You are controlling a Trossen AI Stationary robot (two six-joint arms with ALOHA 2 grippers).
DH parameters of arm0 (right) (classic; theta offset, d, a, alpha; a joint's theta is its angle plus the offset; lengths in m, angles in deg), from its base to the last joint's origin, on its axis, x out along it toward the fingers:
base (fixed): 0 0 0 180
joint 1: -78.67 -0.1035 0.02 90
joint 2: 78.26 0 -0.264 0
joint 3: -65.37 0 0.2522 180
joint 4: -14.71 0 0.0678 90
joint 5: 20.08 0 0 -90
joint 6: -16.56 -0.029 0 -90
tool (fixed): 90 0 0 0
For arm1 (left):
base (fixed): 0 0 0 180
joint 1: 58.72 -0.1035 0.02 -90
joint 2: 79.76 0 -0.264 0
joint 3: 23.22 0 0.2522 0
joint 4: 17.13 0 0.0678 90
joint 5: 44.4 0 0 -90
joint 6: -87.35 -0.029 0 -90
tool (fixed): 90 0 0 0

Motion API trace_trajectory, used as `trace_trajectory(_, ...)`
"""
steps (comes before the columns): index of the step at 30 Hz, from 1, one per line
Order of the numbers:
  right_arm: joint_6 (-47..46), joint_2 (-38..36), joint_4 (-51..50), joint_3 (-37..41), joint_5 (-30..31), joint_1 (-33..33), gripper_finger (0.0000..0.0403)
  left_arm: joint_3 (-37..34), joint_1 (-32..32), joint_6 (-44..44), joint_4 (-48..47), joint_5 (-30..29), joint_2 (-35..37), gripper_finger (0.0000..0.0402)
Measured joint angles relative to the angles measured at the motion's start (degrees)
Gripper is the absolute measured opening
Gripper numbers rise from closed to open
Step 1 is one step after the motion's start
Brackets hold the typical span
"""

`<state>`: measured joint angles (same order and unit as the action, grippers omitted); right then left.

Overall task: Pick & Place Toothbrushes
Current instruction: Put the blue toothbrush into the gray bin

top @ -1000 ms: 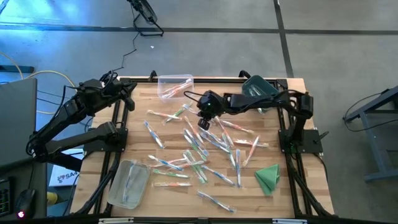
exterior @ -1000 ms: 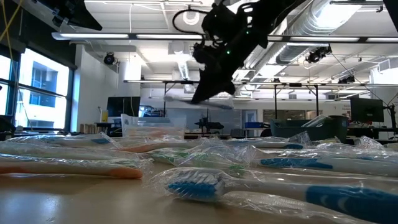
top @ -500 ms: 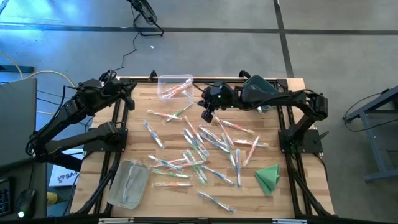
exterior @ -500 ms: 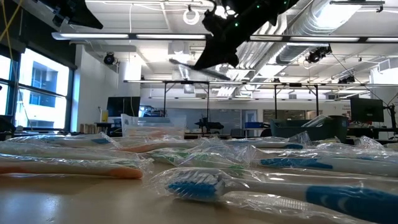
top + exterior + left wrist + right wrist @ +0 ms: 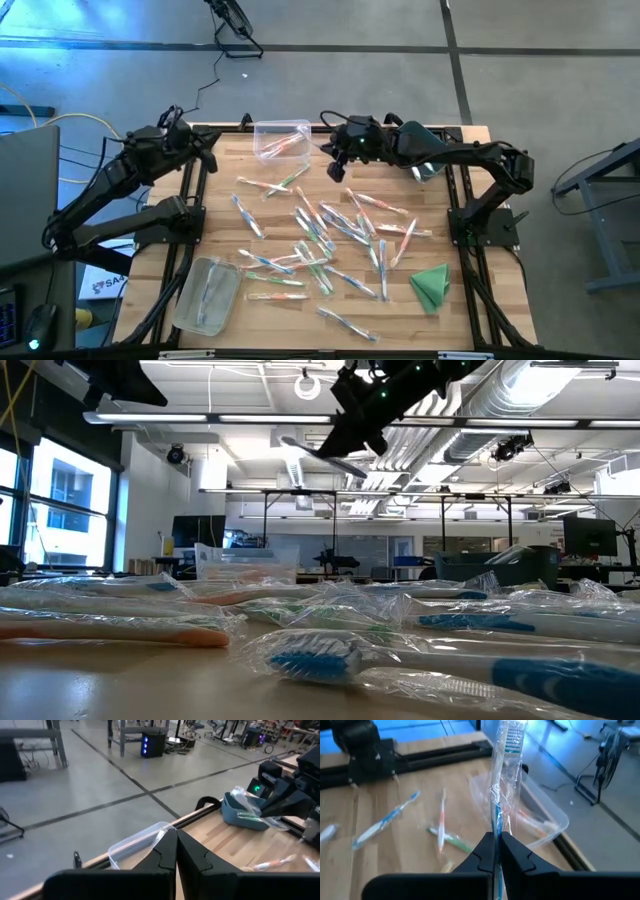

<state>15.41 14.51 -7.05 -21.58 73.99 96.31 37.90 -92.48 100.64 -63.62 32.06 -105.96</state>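
Several wrapped toothbrushes [image 5: 320,235] lie scattered flat on the wooden table. My right gripper [image 5: 337,172] hovers above the table's far middle, beside the clear bin [image 5: 281,138], shut on one blue wrapped toothbrush [image 5: 504,775]. That bin stands at the far edge with orange-accented brushes inside. In the low view the held toothbrush [image 5: 318,455] sticks out of my right gripper [image 5: 347,442], high over the pile. My left gripper [image 5: 175,851] waits shut at the far left corner, touching nothing. My right gripper pinches the blue toothbrush between its two fingers at the handle part [image 5: 496,827] of its clear wrapper. The rest runs straight out past the fingertips to the bristle end [image 5: 512,731]. It is lifted clear of the table, slanting slightly in the air.
A blue-grey bin [image 5: 415,142] stands at the far right corner, behind my right arm. Another clear bin [image 5: 207,294] lies at the near left, and a folded green cloth [image 5: 431,285] at the near right. Bare wood shows along the left side.
My right gripper has risen from just above the pile and moved toward the table's far edge and the clear bin, still shut on the blue toothbrush. The toothbrush has travelled with it, well clear of the table.
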Motion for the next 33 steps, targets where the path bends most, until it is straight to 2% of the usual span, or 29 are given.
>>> trace_trajectory(11, 4.2, -0.4, 5.4, 0.0, -4.5, 3.3, 0.0004, 0.0, 0.0, 3.8, 6.5, 1.2, -8.0, 0.0000)
trace_trajectory(27, 6.0, -3.1, 10.3, 0.0, -9.1, 5.7, 0.0004, 0.0, 0.0, -0.8, 26.3, 15.9, -20.9, 0.0000)
trace_trajectory(33, 8.3, -3.1, 10.4, 0.0, -9.1, 5.7, 0.0004, 0.0, 0.0, -1.5, 33.4, 16.2, -25.1, 0.0000)
